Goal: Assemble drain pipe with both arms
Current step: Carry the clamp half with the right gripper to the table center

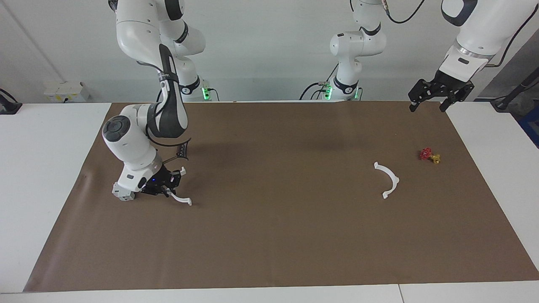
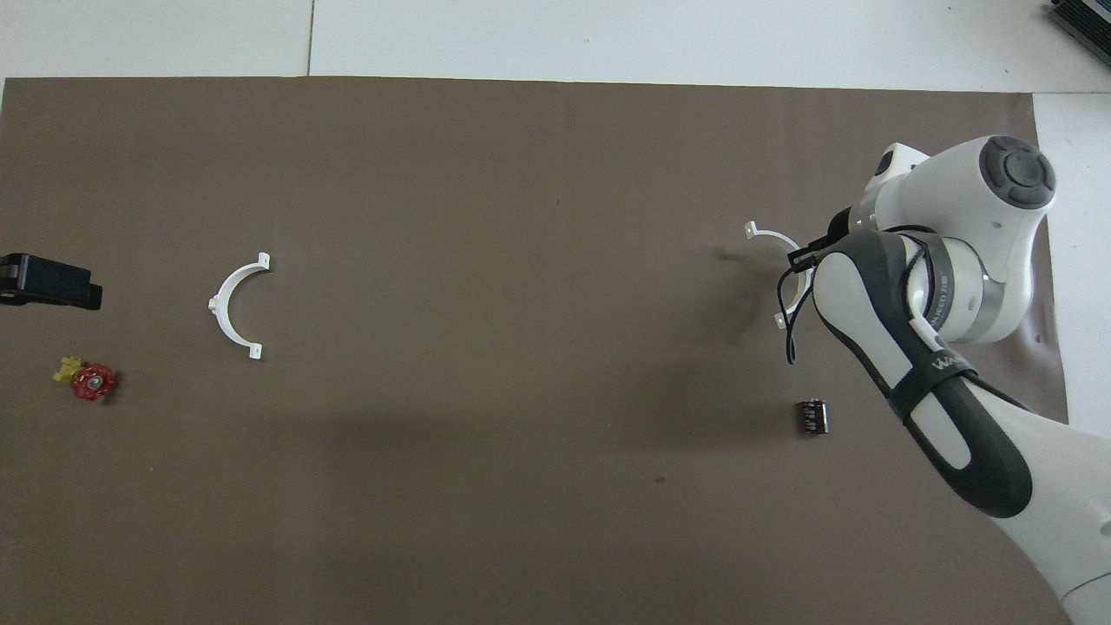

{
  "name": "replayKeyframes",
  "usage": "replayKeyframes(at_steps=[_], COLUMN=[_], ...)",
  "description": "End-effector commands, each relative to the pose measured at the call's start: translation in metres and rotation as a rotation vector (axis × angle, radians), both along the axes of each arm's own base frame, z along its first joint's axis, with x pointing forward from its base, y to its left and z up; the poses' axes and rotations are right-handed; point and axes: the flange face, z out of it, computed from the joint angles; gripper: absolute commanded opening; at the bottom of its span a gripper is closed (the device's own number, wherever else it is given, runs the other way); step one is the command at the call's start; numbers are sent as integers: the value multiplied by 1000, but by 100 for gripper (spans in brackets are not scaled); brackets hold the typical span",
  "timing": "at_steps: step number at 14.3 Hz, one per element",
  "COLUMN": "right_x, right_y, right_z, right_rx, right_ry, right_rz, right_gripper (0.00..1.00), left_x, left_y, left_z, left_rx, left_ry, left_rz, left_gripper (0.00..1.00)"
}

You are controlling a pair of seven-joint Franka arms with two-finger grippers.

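Matt brown paper mat (image 1: pixel 269 235); smooth white plastic half-ring (image 1: pixel 389 180).

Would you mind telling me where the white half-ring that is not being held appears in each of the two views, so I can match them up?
Facing view: the free half-ring lies flat on the brown mat toward the view's right, at mid-height.
Overhead view: the same half-ring lies toward the view's left, at mid-height.
Shared landmark: the small red and yellow piece, beside it toward the left arm's end of the table.

One white half-ring (image 1: pixel 390 180) is lying flat toward the left arm's end; the other half-ring (image 1: pixel 182 199) is seemingly hanging tilted, lifted.
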Motion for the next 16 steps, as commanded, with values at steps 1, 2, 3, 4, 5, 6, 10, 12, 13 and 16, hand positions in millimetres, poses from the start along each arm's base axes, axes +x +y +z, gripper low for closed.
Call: replayKeyframes(at_steps=[1,2,3,4,5,6,10,12,13,16], right_x=[1,-1,-5,-9,-12,-16,-27,-33,-36,-46], right_y=[41,59,81,102,118,135,210,236,247,276], right_z=[13,13,14,14,16,15,4,-3,-8,-19], right_rx=[13,14,17,20,22,24,29,28,26,20], right_ry=[6,6,6,8,8,10,-4,-4,0,-21], right_rz=[-74,-94,-117,-154,-191,-208,-282,-300,-314,-328], right_gripper=[0,0,0,0,0,0,0,0,0,0], left_x=[-8,-8,-8,-8,-8,-8,-8,-8,-8,-10], left_y=[-1,0,-1,0,-1,0,0,0,0,-1], left_z=[0,-1,1,1,0,1,0,0,0,0], left_rx=[18,18,18,18,18,18,18,18,18,18], left_ry=[5,7,2,2,2,2,5,4,2,5], left_rz=[-6,-4,-5,-4,-5,-4,-4,-4,-4,-6], left_gripper=[100,100,100,100,100,100,100,100,100,100])
